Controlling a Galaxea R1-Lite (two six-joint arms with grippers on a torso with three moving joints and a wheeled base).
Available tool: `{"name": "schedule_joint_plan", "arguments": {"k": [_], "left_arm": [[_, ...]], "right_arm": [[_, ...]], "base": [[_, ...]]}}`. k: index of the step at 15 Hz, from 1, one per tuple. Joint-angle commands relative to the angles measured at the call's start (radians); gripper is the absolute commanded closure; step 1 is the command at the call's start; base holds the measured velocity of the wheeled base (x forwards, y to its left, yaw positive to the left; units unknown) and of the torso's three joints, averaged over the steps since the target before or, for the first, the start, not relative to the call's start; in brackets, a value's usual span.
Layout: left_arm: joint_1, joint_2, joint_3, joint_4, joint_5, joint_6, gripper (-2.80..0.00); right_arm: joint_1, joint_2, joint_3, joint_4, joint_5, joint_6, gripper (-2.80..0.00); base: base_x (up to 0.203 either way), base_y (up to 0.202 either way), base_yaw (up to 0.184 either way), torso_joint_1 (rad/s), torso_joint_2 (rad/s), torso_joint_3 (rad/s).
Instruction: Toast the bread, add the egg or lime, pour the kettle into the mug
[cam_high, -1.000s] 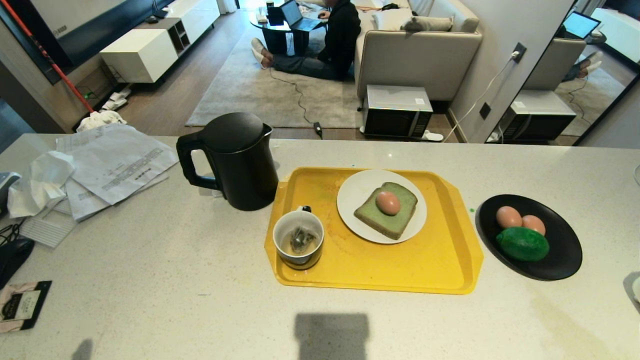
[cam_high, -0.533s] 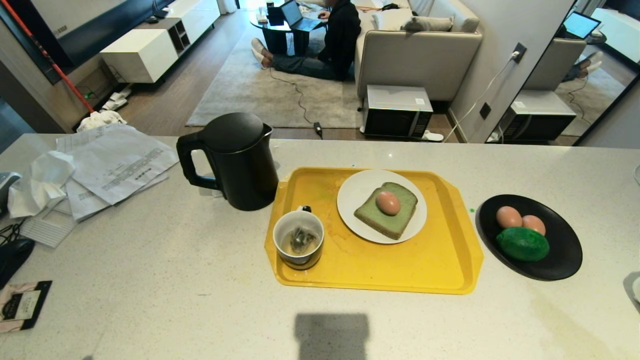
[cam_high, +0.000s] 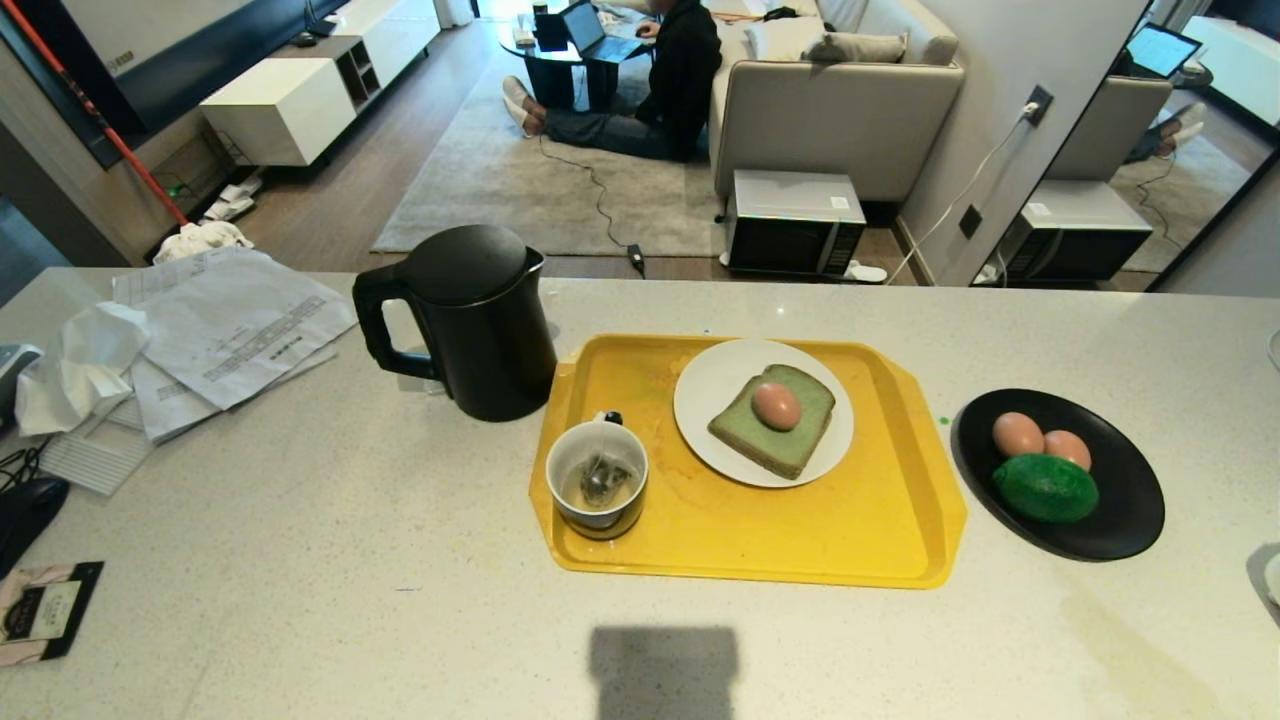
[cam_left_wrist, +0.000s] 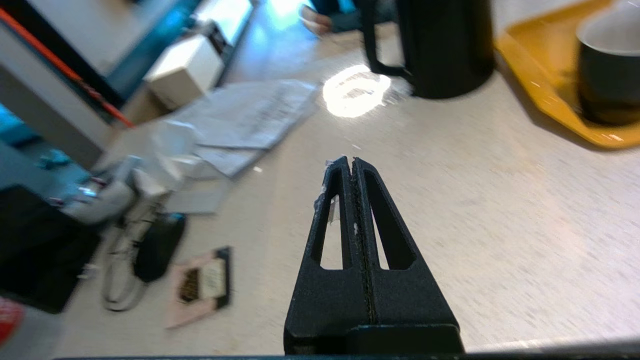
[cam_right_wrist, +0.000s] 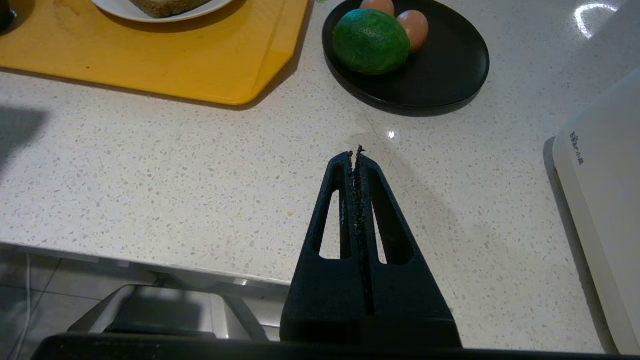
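egg (cam_high: 776, 406) sits on the bread (cam_high: 772, 421), left gripper (cam_left_wrist: 351, 161) and right gripper (cam_right_wrist: 356, 152) both clenched, holding nothing

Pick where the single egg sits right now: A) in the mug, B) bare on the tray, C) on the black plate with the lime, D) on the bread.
D: the egg rests on top of the bread, which lies on the white plate on the tray.
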Motion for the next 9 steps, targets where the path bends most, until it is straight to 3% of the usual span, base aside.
{"name": "schedule_joint_plan", "arguments": {"k": [1,4,9], "left_arm": [[0.001,0.001,0.002,0.085,-0.022,-0.016,0.0],[0.002,0.001,0.002,0.197,-0.025,-0.066,0.0],[0.003,0.001,0.002,0.206,-0.031,-0.087,0.0]], "right_arm": [[0.001,0.0,0.002,0.0,0.0,-0.001,0.0],[0.001,0.0,0.002,0.0,0.0,-0.001,0.0],[0.001,0.0,0.002,0.0,0.0,-0.001,0.0]], "base": [[0.0,0.0,0.0,0.0,0.0,0.0],[0.0,0.0,0.0,0.0,0.0,0.0],[0.0,0.0,0.0,0.0,0.0,0.0]]}}
